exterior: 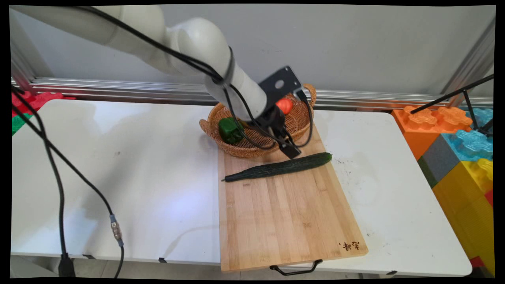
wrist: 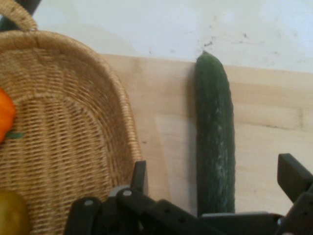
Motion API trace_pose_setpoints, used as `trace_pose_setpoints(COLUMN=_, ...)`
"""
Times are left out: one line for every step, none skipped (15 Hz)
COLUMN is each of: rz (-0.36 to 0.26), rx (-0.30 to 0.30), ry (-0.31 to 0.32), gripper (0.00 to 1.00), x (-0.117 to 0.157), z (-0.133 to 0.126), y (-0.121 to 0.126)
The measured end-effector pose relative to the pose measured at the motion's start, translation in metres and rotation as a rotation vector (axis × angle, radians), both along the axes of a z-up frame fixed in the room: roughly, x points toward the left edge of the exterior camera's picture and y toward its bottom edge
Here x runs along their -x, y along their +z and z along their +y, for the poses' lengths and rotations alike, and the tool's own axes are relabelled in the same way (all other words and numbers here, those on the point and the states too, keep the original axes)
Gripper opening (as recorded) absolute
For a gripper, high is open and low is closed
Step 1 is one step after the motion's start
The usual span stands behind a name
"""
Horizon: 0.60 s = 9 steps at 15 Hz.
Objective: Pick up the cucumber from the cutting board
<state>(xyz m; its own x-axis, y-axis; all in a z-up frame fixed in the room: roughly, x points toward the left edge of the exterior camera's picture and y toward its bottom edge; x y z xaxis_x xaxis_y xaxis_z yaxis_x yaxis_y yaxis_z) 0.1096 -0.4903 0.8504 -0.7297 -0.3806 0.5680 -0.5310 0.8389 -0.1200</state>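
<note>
Right now my pincer [wrist: 212, 183] hangs spread apart astride the cucumber [wrist: 214, 132], seemingly untouched, lying flat on the board [exterior: 284, 213] beside the basket [wrist: 63, 147].

A robot lab: aluminium-framed white table [exterior: 118, 177], bare wall, giant foam blocks [exterior: 457, 150] alongside.

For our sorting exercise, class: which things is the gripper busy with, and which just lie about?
At the gripper: open gripper, cucumber, bamboo cutting board.
Lying about: wicker basket, green pepper, orange fruit, foam blocks.
</note>
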Motion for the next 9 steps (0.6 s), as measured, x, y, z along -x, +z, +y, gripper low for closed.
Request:
trace_pose_setpoints(rz=-0.006, rx=-0.002, ry=0.003, gripper=1.00, x=0.006, z=0.001, y=-0.007)
trace_pose_setpoints(rz=-0.011, rx=-0.004, ry=0.007, gripper=1.00, x=0.013, z=0.001, y=-0.015)
trace_pose_setpoints(rz=-0.016, rx=-0.005, ry=0.011, gripper=1.00, x=0.019, z=0.000, y=-0.023)
trace_pose_setpoints(rz=-0.020, rx=-0.007, ry=0.014, gripper=1.00, x=0.026, z=0.000, y=-0.030)
trace_pose_setpoints(rz=-0.022, rx=-0.007, ry=0.017, gripper=1.00, x=0.032, z=-0.001, y=-0.037)
trace_pose_setpoints(rz=-0.025, rx=-0.006, ry=0.020, gripper=1.00, x=0.038, z=-0.003, y=-0.043)
trace_pose_setpoints(rz=-0.029, rx=-0.004, ry=0.022, gripper=1.00, x=0.044, z=-0.005, y=-0.050)
trace_pose_setpoints(rz=-0.032, rx=-0.003, ry=0.025, gripper=1.00, x=0.048, z=-0.006, y=-0.055)
trace_pose_setpoints(rz=-0.036, rx=-0.002, ry=0.027, gripper=1.00, x=0.052, z=-0.007, y=-0.061)
